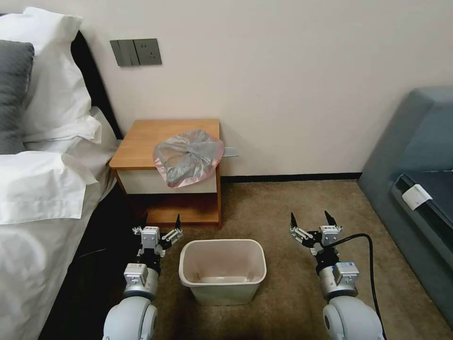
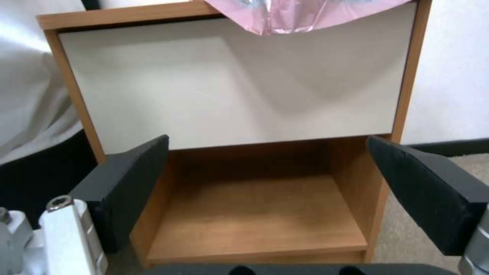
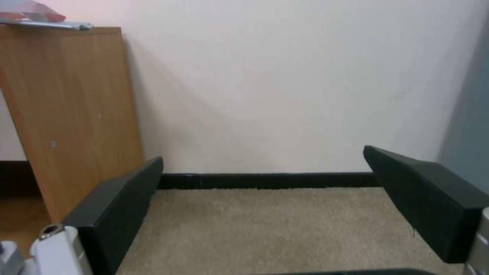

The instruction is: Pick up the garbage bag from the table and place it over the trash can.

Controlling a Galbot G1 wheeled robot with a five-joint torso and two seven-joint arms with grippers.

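**Both grippers wide, bag waiting on the nightstand**

Nearest in, the trash can (image 1: 222,270) sits on the carpet between the two arms, mouth up, nothing inside but its pale bottom. The left gripper (image 1: 161,221) hangs just beside its left rim, fingers spread apart and holding nothing. The right gripper (image 1: 312,218) floats well off the can's other side over bare carpet (image 1: 283,208), fingers parted too. Ahead of the left gripper stands the table (image 1: 141,141), its open lower shelf bare in the left wrist view. Up top, the garbage bag (image 1: 188,157) lies crumpled, pink edge drooping over the white drawer front (image 2: 229,88).
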